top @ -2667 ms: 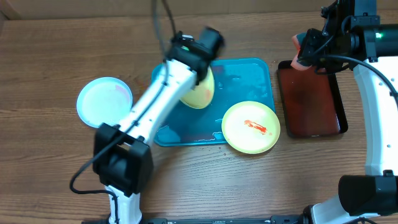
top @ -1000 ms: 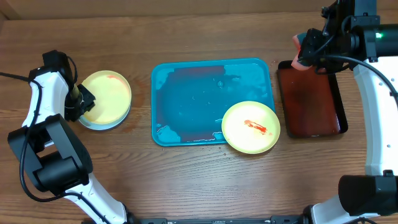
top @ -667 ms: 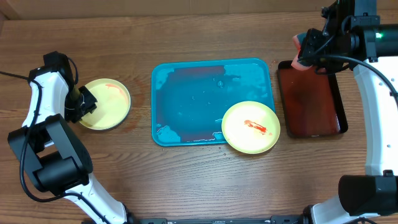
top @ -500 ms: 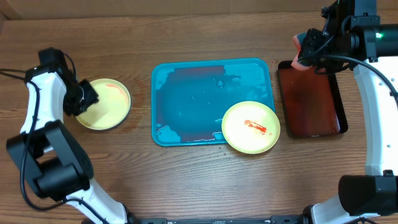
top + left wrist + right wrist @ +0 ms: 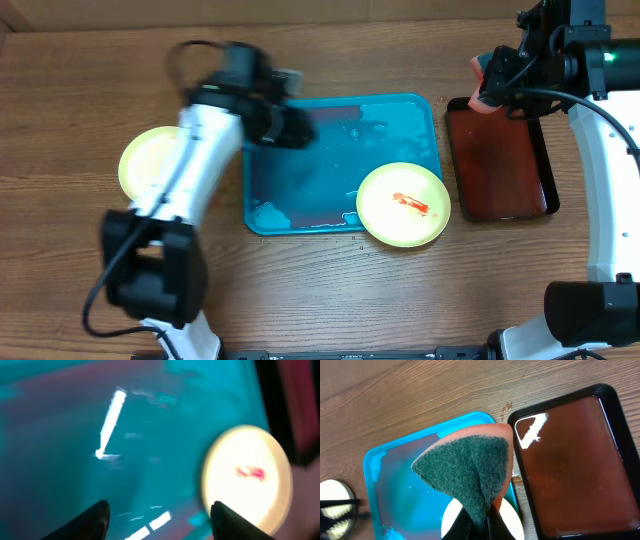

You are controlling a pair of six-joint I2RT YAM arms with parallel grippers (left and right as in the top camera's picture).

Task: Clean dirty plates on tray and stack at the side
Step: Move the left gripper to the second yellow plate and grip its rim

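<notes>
Left gripper [image 5: 160, 519], jaws apart and empty, hovers over the teal-blue rectangular plastic tray [image 5: 320, 185]; right gripper [image 5: 481, 522] clenches a green-faced orange sponge [image 5: 465, 467]. Likely next: grasp the sauce-smeared yellow-green round plastic plate [image 5: 403, 205] on the tray's near-right corner for scrubbing

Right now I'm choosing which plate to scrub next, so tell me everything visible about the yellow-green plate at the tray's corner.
The yellow-green plate is round, shallow, apparently smooth plastic, with a raised rim. A red sauce smear marks its centre; the rest looks clean. It lies face up over the near right corner of the teal tray, its edge reaching past the tray's rim over the wooden table. Nothing else touches it.
</notes>
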